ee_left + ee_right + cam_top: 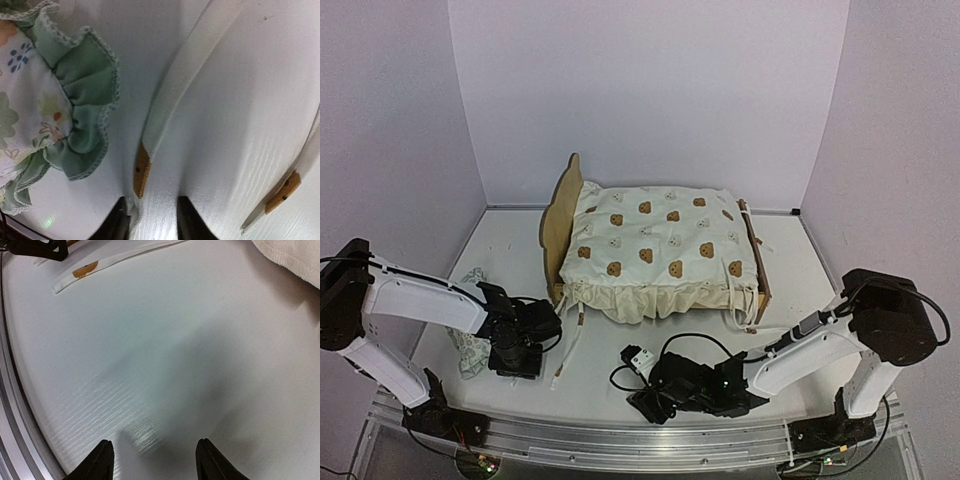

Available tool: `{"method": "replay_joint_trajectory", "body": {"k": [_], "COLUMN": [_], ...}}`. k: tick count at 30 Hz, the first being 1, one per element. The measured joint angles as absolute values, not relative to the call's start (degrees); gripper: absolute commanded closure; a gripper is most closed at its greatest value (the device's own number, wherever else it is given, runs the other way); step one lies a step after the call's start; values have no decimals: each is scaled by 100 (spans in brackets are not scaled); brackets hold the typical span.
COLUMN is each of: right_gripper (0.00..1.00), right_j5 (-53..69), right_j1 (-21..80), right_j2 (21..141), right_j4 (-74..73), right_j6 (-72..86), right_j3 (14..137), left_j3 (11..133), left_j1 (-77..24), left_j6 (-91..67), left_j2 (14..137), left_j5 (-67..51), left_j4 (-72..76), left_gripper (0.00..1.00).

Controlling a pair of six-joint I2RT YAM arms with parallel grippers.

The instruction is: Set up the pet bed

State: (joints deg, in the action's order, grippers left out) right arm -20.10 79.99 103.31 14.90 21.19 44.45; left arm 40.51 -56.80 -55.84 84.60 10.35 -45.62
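1. We see the bed [556, 215] in the middle of the bench [500, 260], beyond both arms. It is light plywood, with a rounded-ear headboard at its left end and a low footboard at its right.
2. A cream bear-print cover [660, 250] lies over the bed, hiding its base.
3. Near the bed's headboard corner, the left gripper [152, 222] has its fingers apart with the end of a tie [175, 90] between them. A ruffled pillow [45, 110] lies just beside.
4. Before the middle of the bed's front side, the right gripper [155, 460] is spread over bare bench, holding nothing.
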Motion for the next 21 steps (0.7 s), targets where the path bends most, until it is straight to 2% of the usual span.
{"method": "replay_joint_trajectory", "body": {"k": [8,21], "right_gripper": [43,43], "right_j5": [-2014,-2136], "right_j1": [7999,7999], "right_j2": [10331,9874], "right_j4": [1433,1132], "right_j6": [2089,2086], "right_j3": [4445,4200], "left_j3": [4032,4120], "left_j1": [-5680,-5726], "left_j6": [-5601,-5403], "left_j2": [8474,8562], "left_j5": [1007,747], "left_j4": [-4333,-3807], "left_gripper": [100,97]}}
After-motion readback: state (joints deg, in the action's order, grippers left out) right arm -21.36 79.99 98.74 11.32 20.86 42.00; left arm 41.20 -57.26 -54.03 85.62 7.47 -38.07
